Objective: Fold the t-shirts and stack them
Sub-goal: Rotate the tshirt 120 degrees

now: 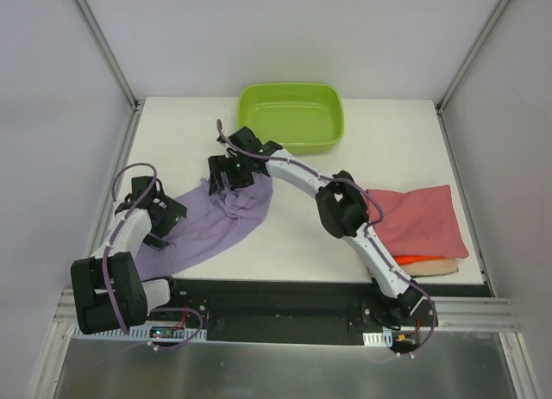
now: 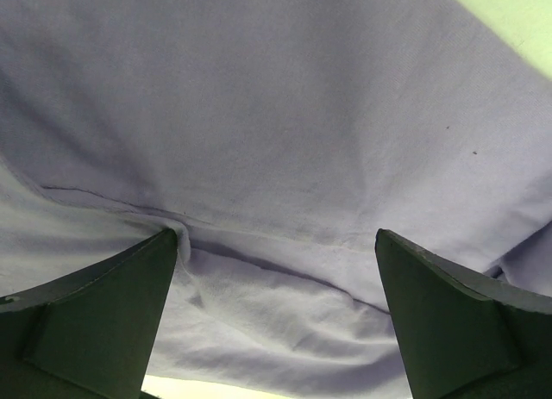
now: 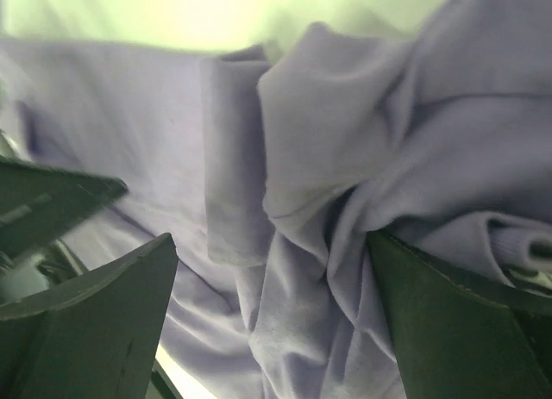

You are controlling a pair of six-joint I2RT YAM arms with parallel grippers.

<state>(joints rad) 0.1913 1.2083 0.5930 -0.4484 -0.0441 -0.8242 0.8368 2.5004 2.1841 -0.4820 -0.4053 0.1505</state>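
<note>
**A:** Entry one?

**B:** One large lilac cotton t-shirt [image 1: 216, 227], unfolded and rumpled. It lies on the left half of the white desk [image 1: 388, 149], aslant from the near left corner toward the middle. Its far end is bunched into folds.

**A:** Entry two?

**B:** One dusty rose-red t-shirt [image 1: 423, 218], folded to a rectangle, on the right side of the desk. It lies on top of a bright orange t-shirt [image 1: 412, 259], of which only a strip shows at the near edge.

**A:** Any container?

**B:** One lime-green plastic tub [image 1: 291, 115], a rounded rectangle at the far centre of the desk. It sits just beyond the bunched end of the lilac cotton t-shirt and well apart from the rose-red t-shirt.

**A:** State of the left claw?

**B:** The left claw [image 2: 276, 237] has its jaws spread wide. Its dark fingers [image 2: 95, 321] are down at the near left part of the lilac cloth. The cloth spans the gap between them, with a seam running across it. Nothing is pinched.

**A:** And the right claw?

**B:** The right claw [image 3: 269, 242] also has its jaws wide apart, over the bunched far end of the same shirt. A rolled hem and a heap of folds sit between the fingers, ungripped. In the overhead view the right arm [image 1: 345, 211] reaches in from the near right corner, and its elbow overlaps the left corner of the rose-red t-shirt.
</note>
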